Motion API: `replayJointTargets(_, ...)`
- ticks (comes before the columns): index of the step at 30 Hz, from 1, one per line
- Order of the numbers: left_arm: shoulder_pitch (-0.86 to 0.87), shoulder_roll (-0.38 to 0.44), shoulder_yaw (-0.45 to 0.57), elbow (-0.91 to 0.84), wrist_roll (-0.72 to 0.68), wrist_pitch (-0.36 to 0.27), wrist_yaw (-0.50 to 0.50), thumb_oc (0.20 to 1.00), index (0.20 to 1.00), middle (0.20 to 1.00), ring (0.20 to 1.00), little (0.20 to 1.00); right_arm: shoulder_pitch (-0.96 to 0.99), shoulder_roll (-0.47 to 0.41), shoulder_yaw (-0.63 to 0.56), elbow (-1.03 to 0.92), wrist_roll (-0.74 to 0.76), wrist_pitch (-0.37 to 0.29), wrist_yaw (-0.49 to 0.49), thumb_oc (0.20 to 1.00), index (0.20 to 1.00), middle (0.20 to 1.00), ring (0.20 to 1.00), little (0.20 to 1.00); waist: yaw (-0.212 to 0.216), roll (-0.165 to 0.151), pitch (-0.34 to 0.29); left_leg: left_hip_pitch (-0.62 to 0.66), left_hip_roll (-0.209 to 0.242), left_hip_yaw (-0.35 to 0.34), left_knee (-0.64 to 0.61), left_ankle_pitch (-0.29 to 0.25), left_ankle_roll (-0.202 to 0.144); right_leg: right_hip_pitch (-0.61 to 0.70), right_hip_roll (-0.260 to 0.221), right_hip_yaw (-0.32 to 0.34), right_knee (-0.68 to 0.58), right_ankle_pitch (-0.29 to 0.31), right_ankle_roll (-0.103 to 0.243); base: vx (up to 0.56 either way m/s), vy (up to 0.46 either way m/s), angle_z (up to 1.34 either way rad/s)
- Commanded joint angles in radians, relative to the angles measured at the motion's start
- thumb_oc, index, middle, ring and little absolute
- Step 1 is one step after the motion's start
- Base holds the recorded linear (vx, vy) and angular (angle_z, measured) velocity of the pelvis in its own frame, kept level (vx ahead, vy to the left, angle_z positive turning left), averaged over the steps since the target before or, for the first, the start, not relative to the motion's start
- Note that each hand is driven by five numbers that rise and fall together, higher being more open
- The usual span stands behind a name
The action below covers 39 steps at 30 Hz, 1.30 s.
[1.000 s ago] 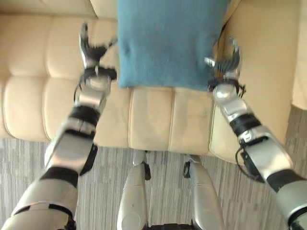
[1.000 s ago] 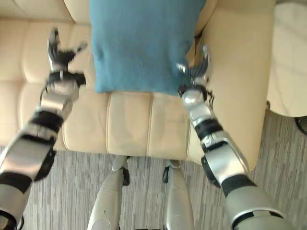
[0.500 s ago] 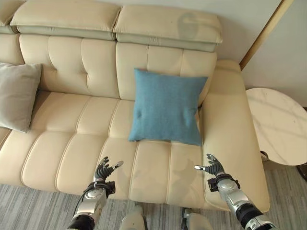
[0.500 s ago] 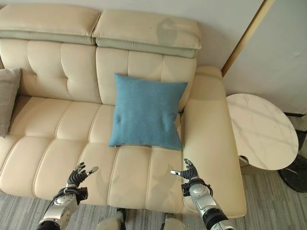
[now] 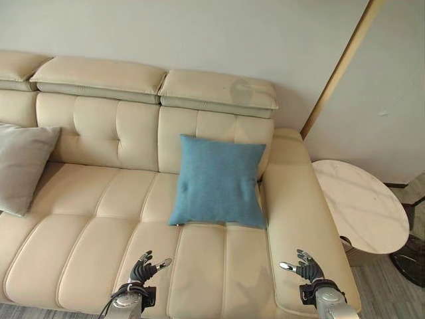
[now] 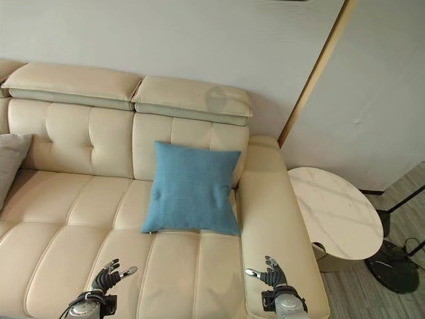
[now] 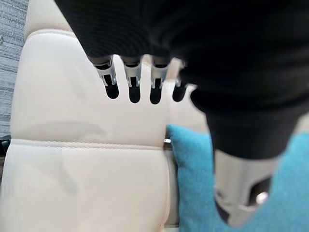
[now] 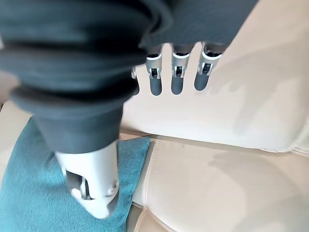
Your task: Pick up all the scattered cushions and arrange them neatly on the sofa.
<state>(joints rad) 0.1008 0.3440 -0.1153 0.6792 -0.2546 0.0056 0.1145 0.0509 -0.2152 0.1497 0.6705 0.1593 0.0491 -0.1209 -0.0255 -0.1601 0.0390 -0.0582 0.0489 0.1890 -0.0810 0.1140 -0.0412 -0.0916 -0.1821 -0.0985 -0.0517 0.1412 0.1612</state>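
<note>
A blue cushion [image 5: 219, 181] leans upright against the backrest of the cream sofa [image 5: 93, 199], close to its right armrest. A grey cushion [image 5: 21, 166] leans at the sofa's left end. My left hand [image 5: 141, 271] hovers open over the front of the seat, well short of the blue cushion. My right hand [image 5: 305, 268] hovers open over the front of the right armrest. Both hold nothing. The wrist views show each hand's straight fingers [image 7: 133, 79] [image 8: 176, 70] over cream leather, with the blue cushion [image 7: 193, 193] [image 8: 29, 188] beyond.
A round white marble side table [image 5: 358, 206] stands right of the sofa. A dark round base [image 6: 395, 266] sits on the floor past it. The wall [image 5: 199, 33] runs behind the sofa, with a wooden strip [image 5: 335, 66] up it.
The whole picture has pulled back and up, so the camera has moved away from the sofa. Both hands have moved back from the blue cushion to the sofa's front edge.
</note>
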Motion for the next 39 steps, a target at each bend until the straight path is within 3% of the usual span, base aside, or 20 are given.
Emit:
replayJointTargets(1, -0.096, 0.024, 0.012, 0.007, 0.031, -0.029, -0.007, 1.0, 1.0, 1.0, 1.0, 1.0, -0.1, -0.035, 0.001, -0.022, 0.036, -0.037, -0.014, 1.0, 1.0, 1.0, 1.0, 1.0, -0.001, 0.065, 0.095, 0.023, 0.004, -0.019, -0.006, -0.102, 0.029, 0.017, 0.039, -0.006, 0.156, -0.117, 0.025, -0.21, 0.054, -0.17)
replayJointTargets(3, -0.092, 0.025, 0.011, 0.005, 0.032, -0.022, -0.013, 1.0, 1.0, 1.0, 1.0, 1.0, -0.093, -0.039, -0.001, -0.024, 0.042, -0.038, -0.009, 1.0, 1.0, 1.0, 1.0, 1.0, 0.006, 0.074, 0.09, 0.013, 0.006, -0.01, -0.006, -0.092, 0.033, 0.038, 0.058, 0.0, 0.216, -0.174, 0.01, -0.16, 0.038, -0.17)
replayJointTargets(4, -0.092, 0.025, 0.011, 0.005, 0.032, -0.022, -0.013, 1.0, 1.0, 1.0, 1.0, 1.0, -0.093, -0.039, -0.001, -0.024, 0.042, -0.038, -0.009, 1.0, 1.0, 1.0, 1.0, 1.0, 0.006, 0.075, 0.088, 0.01, 0.007, -0.009, -0.006, -0.091, 0.033, 0.035, 0.059, 0.001, 0.215, -0.171, 0.01, -0.17, 0.001, -0.27)
replayJointTargets(6, -0.089, 0.017, 0.016, 0.012, 0.025, -0.013, -0.013, 1.0, 1.0, 1.0, 1.0, 1.0, -0.083, -0.039, -0.009, -0.022, 0.051, -0.038, -0.006, 1.0, 1.0, 1.0, 1.0, 1.0, 0.016, 0.075, 0.069, -0.014, 0.001, 0.004, -0.004, -0.074, 0.036, 0.08, 0.099, 0.029, 0.267, -0.226, -0.002, -0.2, -0.048, -0.15)
replayJointTargets(8, -0.088, 0.013, 0.023, 0.015, 0.014, -0.015, -0.007, 1.0, 1.0, 1.0, 1.0, 1.0, -0.084, -0.038, -0.008, -0.021, 0.056, -0.04, -0.007, 1.0, 1.0, 1.0, 1.0, 1.0, 0.025, 0.068, 0.064, -0.028, -0.005, 0.016, 0.003, -0.069, 0.037, 0.122, 0.107, 0.033, 0.232, -0.235, -0.006, -0.23, -0.151, -0.17)
replayJointTargets(9, -0.063, -0.003, 0.04, -0.016, -0.024, -0.012, -0.007, 1.0, 1.0, 1.0, 1.0, 1.0, -0.079, -0.041, 0.004, -0.045, 0.052, -0.033, -0.011, 1.0, 1.0, 1.0, 1.0, 1.0, 0.044, 0.064, 0.058, -0.058, 0.012, 0.049, 0.02, -0.028, 0.021, 0.166, 0.131, 0.034, 0.112, -0.278, -0.046, -0.25, -0.205, -0.49)
replayJointTargets(14, -0.062, -0.011, 0.035, -0.019, -0.032, -0.01, -0.006, 1.0, 1.0, 1.0, 1.0, 1.0, -0.083, -0.051, 0.015, -0.061, 0.06, -0.036, -0.01, 1.0, 1.0, 1.0, 1.0, 1.0, 0.04, 0.085, 0.074, -0.087, 0.036, 0.05, 0.037, 0.017, -0.001, 0.179, 0.162, 0.038, 0.042, -0.274, -0.072, -0.2, -0.174, -0.4)
replayJointTargets(18, -0.074, -0.025, 0.022, -0.037, -0.049, -0.014, -0.01, 1.0, 1.0, 1.0, 1.0, 1.0, -0.091, -0.067, 0.029, -0.067, 0.057, -0.041, -0.014, 1.0, 1.0, 1.0, 1.0, 1.0, 0.033, 0.127, 0.119, -0.139, 0.062, 0.043, 0.056, 0.076, -0.044, 0.182, 0.181, -0.008, 0.008, -0.26, -0.089, -0.28, -0.124, 0.17)
replayJointTargets(20, -0.089, -0.033, 0.02, -0.025, -0.073, -0.015, -0.009, 1.0, 1.0, 1.0, 1.0, 1.0, -0.109, -0.071, 0.039, -0.053, 0.057, -0.037, -0.017, 1.0, 1.0, 1.0, 1.0, 1.0, 0.025, 0.117, 0.134, -0.144, 0.053, 0.022, 0.143, 0.012, -0.037, 0.15, 0.157, -0.034, 0.019, -0.236, -0.091, -0.37, -0.065, 0.33)
replayJointTargets(21, -0.083, -0.036, 0.016, -0.023, -0.071, -0.012, -0.015, 1.0, 1.0, 1.0, 1.0, 1.0, -0.111, -0.071, 0.044, -0.058, 0.061, -0.035, -0.01, 1.0, 1.0, 1.0, 1.0, 1.0, 0.018, 0.102, 0.125, -0.125, 0.043, 0.004, 0.208, -0.055, -0.022, 0.14, 0.134, -0.041, 0.013, -0.215, -0.087, -0.16, -0.018, 0.47)
replayJointTargets(22, -0.083, -0.036, 0.016, -0.023, -0.071, -0.012, -0.015, 1.0, 1.0, 1.0, 1.0, 1.0, -0.111, -0.072, 0.044, -0.058, 0.061, -0.035, -0.01, 1.0, 1.0, 1.0, 1.0, 1.0, 0.018, 0.102, 0.124, -0.126, 0.043, 0.004, 0.208, -0.055, -0.022, 0.139, 0.135, -0.041, 0.014, -0.215, -0.088, -0.17, 0.011, 0.55)
replayJointTargets(23, -0.079, -0.042, 0.01, -0.02, -0.069, -0.01, -0.017, 1.0, 1.0, 1.0, 1.0, 1.0, -0.125, -0.076, 0.058, -0.057, 0.061, -0.035, -0.001, 1.0, 1.0, 1.0, 1.0, 1.0, 0.015, 0.09, 0.123, -0.092, 0.036, -0.035, 0.274, -0.128, -0.015, 0.129, 0.113, -0.043, 0.01, -0.2, -0.086, -0.11, 0.036, 0.14)
replayJointTargets(24, -0.077, -0.046, 0.01, -0.019, -0.072, -0.009, -0.016, 1.0, 1.0, 1.0, 1.0, 1.0, -0.126, -0.076, 0.058, -0.064, 0.061, -0.033, 0.002, 1.0, 1.0, 1.0, 1.0, 1.0, 0.011, 0.092, 0.116, -0.063, 0.04, -0.041, 0.27, -0.147, -0.015, 0.127, 0.11, -0.049, 0.005, -0.199, -0.084, -0.11, 0.035, 0.12)
replayJointTargets(26, -0.076, -0.049, 0.009, -0.018, -0.074, -0.008, -0.014, 1.0, 1.0, 1.0, 1.0, 1.0, -0.127, -0.074, 0.057, -0.067, 0.061, -0.033, 0.004, 1.0, 1.0, 1.0, 1.0, 1.0, 0.004, 0.097, 0.105, -0.034, 0.045, -0.04, 0.245, -0.151, -0.016, 0.12, 0.111, -0.056, 0.001, -0.2, -0.082, -0.02, 0.076, 0.08)
replayJointTargets(27, -0.068, -0.058, 0.004, -0.017, -0.068, -0.001, -0.012, 1.0, 1.0, 1.0, 1.0, 1.0, -0.12, -0.072, 0.049, -0.068, 0.059, -0.029, 0.004, 1.0, 1.0, 1.0, 1.0, 1.0, -0.015, 0.119, 0.082, 0.02, 0.062, -0.02, 0.16, -0.129, -0.023, 0.11, 0.124, -0.072, 0.001, -0.205, -0.078, 0.0, 0.105, 0.29)
replayJointTargets(28, -0.067, -0.059, 0.004, -0.017, -0.068, -0.001, -0.012, 1.0, 1.0, 1.0, 1.0, 1.0, -0.119, -0.072, 0.049, -0.068, 0.059, -0.029, 0.004, 1.0, 1.0, 1.0, 1.0, 1.0, -0.013, 0.119, 0.083, 0.026, 0.061, -0.019, 0.153, -0.126, -0.024, 0.111, 0.124, -0.071, 0.001, -0.206, -0.078, 0.03, 0.138, 0.46)
replayJointTargets(30, -0.074, -0.064, -0.009, -0.005, -0.05, 0.0, -0.012, 1.0, 1.0, 1.0, 1.0, 1.0, -0.119, -0.064, 0.037, -0.053, 0.065, -0.03, -0.004, 1.0, 1.0, 1.0, 1.0, 1.0, -0.025, 0.134, 0.053, 0.07, 0.045, -0.02, 0.024, -0.101, -0.033, 0.108, 0.124, -0.091, -0.001, -0.195, -0.068, 0.05, 0.166, 0.63)
replayJointTargets(39, -0.058, -0.057, -0.009, 0.009, 0.0, 0.002, -0.021, 1.0, 1.0, 1.0, 1.0, 1.0, -0.103, -0.043, 0.046, -0.021, 0.044, -0.019, 0.008, 1.0, 1.0, 1.0, 1.0, 1.0, -0.015, 0.134, 0.04, 0.108, 0.014, -0.016, -0.006, -0.12, -0.015, 0.127, 0.088, -0.092, -0.002, -0.173, -0.038, 0.0, 0.121, 0.06)
